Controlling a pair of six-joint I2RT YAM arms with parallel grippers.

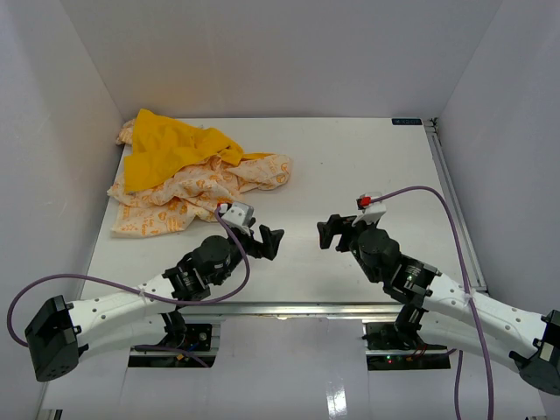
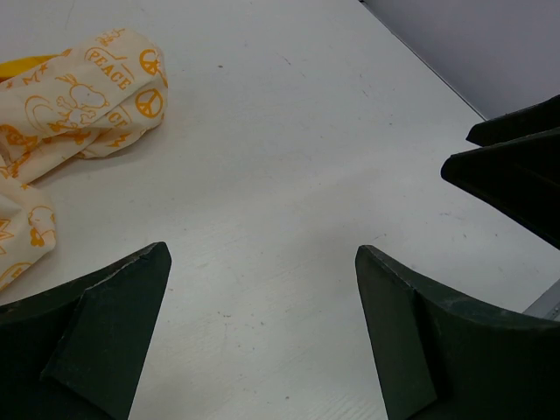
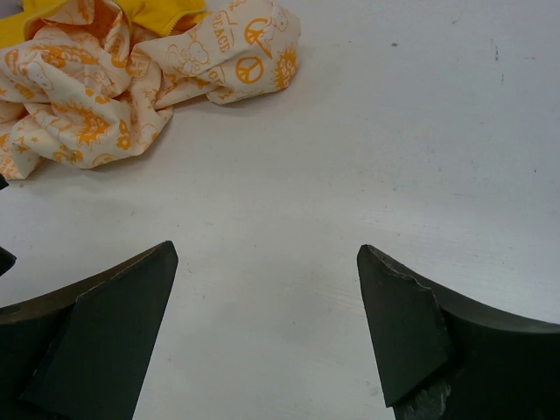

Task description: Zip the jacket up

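Observation:
The jacket [image 1: 188, 179] lies crumpled at the back left of the table, cream-white with orange print, its yellow lining turned up on top. Part of it shows at the upper left of the left wrist view [image 2: 79, 96] and of the right wrist view [image 3: 131, 79]. My left gripper [image 1: 267, 241] is open and empty, high over the table, to the right of and nearer than the jacket. My right gripper [image 1: 331, 233] is open and empty, facing the left one across a small gap. In both wrist views the jaws stand wide apart over bare table. The zipper is hidden in the folds.
The white table [image 1: 367, 166] is enclosed by white walls at the back and both sides. A metal rail [image 1: 451, 188] runs along its right edge. The right gripper's dark fingers [image 2: 516, 166] show at the right edge of the left wrist view.

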